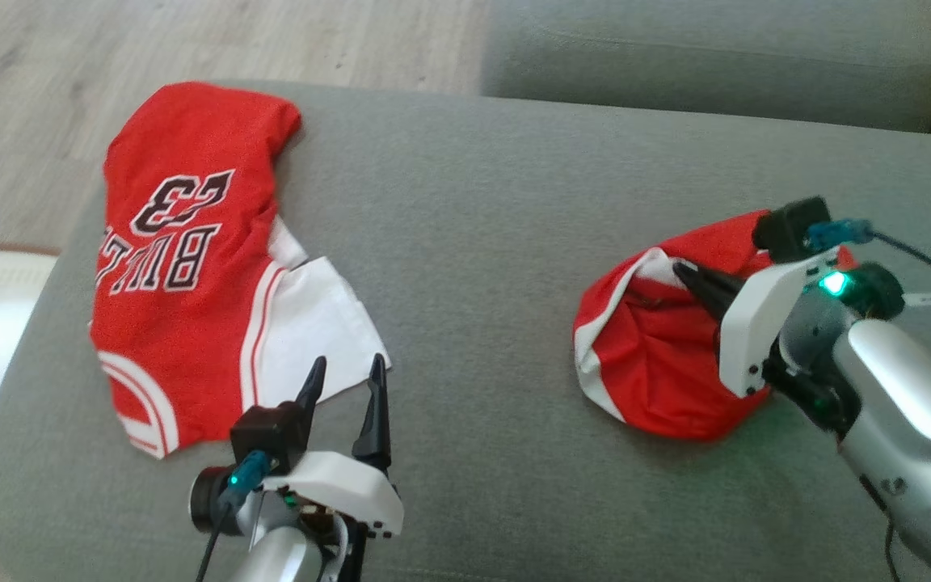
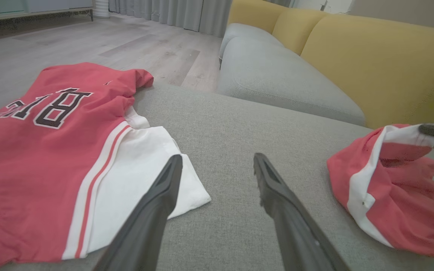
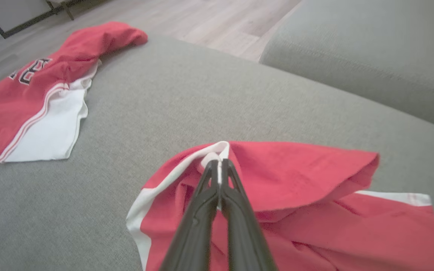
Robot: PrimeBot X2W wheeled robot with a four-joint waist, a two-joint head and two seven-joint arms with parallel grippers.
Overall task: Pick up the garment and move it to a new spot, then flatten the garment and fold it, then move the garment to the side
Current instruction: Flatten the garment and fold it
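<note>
You are pinching the white-trimmed rim of the crumpled red fabric garment [image 1: 651,376], lying on the right of the grey sofa cushion [image 1: 473,242], with the tightly shut fingers of your right gripper [image 3: 219,162], while your left gripper [image 1: 348,370] is hovering wide-fingered, well apart leftward.

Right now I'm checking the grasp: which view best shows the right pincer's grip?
Right wrist view: the right pincer is shut on the white trim of the crumpled red garment. Head view shows it sideways; left wrist view catches its tip.
</note>
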